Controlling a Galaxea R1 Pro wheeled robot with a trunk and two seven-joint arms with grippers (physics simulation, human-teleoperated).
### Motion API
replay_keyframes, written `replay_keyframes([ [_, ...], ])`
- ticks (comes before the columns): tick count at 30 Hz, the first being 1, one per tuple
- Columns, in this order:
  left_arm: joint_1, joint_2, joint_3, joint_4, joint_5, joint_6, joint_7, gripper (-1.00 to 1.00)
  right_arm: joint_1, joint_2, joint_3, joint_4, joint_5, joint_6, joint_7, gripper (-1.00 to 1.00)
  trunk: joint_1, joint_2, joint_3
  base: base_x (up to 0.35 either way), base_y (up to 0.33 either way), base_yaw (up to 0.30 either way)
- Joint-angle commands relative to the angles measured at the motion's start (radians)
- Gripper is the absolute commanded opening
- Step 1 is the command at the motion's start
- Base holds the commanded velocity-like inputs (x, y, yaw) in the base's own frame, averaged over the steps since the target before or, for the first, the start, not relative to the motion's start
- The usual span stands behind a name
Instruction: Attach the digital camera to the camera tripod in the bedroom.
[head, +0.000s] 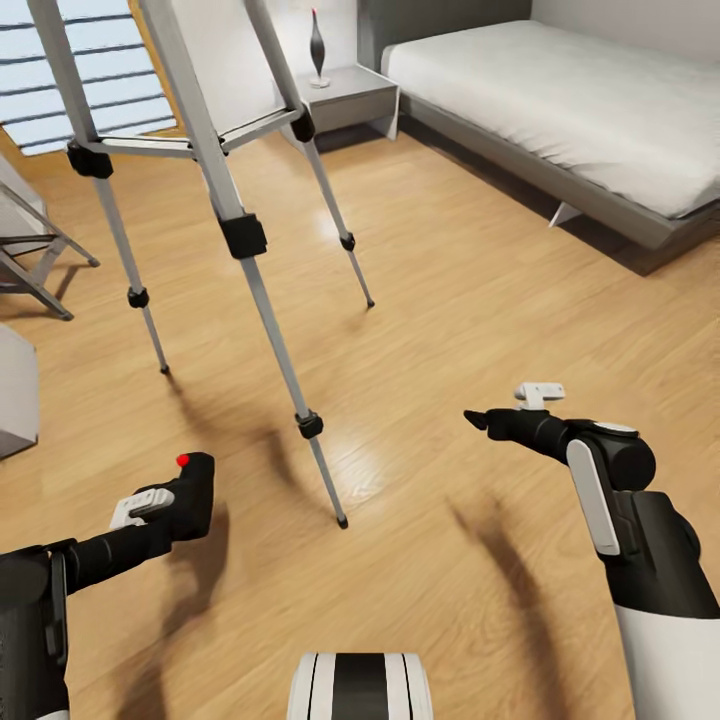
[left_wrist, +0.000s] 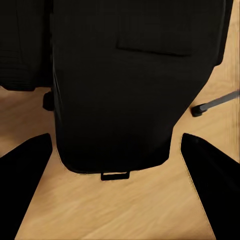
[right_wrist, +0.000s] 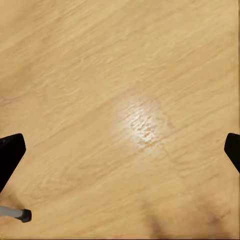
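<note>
The digital camera (head: 190, 495), black with a red button on top, sits at the end of my left arm, low at the left of the head view. My left gripper (head: 178, 520) is shut on it. In the left wrist view the camera's dark body (left_wrist: 125, 85) spans the space between the fingers (left_wrist: 25, 167). The camera tripod (head: 243, 235) stands just ahead on the wood floor; its silver legs spread wide and its head is out of view. One tripod foot (head: 341, 521) rests between my arms. My right gripper (head: 478, 420) hangs open over bare floor, holding nothing.
A grey bed (head: 560, 90) fills the far right, with a nightstand (head: 345, 95) and a dark vase (head: 318, 45) beside it. A shuttered window (head: 90, 70) is at far left, above a grey folding frame (head: 40, 260). A tripod foot (right_wrist: 22, 215) shows near my right gripper.
</note>
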Motion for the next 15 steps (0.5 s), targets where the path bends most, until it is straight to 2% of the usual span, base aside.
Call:
replay_keyframes([
  [1, -0.002, -0.003, 0.002, -0.001, -0.010, 0.006, -0.009, -1.00, 0.008, -0.002, -0.003, -0.001, 0.000, 0.005, 0.004, 1.00, -0.001, 0.000, 0.005, 0.000, 0.000, 0.000],
  [9, -0.002, -0.011, -0.001, -0.001, -0.012, 0.007, -0.007, -1.00, 0.050, -0.006, -0.008, -0.001, 0.000, 0.004, 0.005, 1.00, -0.004, 0.002, 0.048, 0.000, 0.000, 0.000],
  [15, -0.002, -0.015, -0.001, -0.001, -0.012, 0.007, -0.005, -1.00, 0.122, -0.007, -0.005, -0.001, 0.000, -0.013, 0.006, 1.00, -0.007, 0.003, 0.081, 0.000, 0.000, 0.000],
])
